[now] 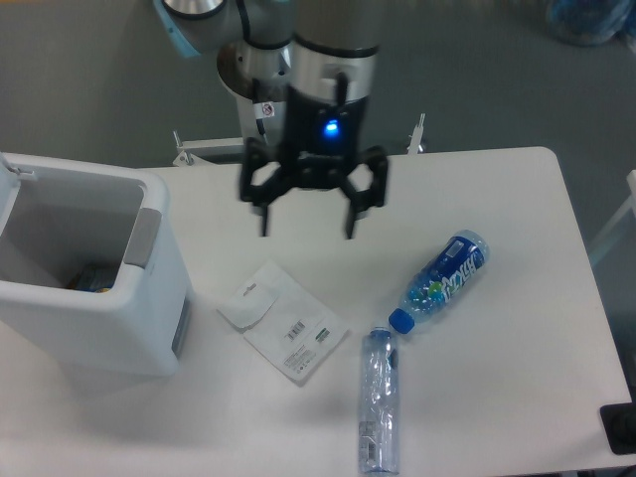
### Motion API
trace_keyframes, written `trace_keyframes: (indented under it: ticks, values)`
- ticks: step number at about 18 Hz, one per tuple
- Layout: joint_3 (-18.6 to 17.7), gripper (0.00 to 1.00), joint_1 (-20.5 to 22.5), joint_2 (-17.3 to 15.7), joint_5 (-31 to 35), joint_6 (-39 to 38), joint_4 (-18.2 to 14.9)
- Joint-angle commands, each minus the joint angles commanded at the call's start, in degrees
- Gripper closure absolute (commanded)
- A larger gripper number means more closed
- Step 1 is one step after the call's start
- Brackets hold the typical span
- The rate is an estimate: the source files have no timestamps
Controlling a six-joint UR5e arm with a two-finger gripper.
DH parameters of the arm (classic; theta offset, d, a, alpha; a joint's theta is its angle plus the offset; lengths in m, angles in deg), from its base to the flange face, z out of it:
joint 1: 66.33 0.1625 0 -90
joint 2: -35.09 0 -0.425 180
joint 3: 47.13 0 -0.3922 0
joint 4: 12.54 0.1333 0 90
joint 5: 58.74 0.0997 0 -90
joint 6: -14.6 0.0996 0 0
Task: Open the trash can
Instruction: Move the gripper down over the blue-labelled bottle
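Your gripper (309,228) hangs with fingers spread, holding nothing, above the table (497,189) near its far edge. Trash can (84,273) sits open at the left edge, well apart from it.

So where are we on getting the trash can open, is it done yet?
It looks done. The trash can stands open at the table's left edge: its inside shows from above, with something dark at the bottom, and the grey push tab is uncovered. The gripper is away from the bin, above the table near the white packet, jaws open and empty. Nothing appears left for the lid.
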State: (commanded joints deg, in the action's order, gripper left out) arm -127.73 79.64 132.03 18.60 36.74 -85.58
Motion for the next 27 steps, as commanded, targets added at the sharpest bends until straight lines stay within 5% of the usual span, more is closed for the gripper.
trace_keyframes:
  ticks: [6,10,15,27]
  values:
    - [-0.9,0.0,4.7,4.5,1.1,19.8,1.6]
    - [-5.4,0.0,6.3,6.7,7.1,30.3,2.7]
    - [-7.3,0.0,6.2,11.4,13.7,35.0,5.8]
    - [-7.3,0.0,-1.1,21.0,26.5,39.4,5.9]
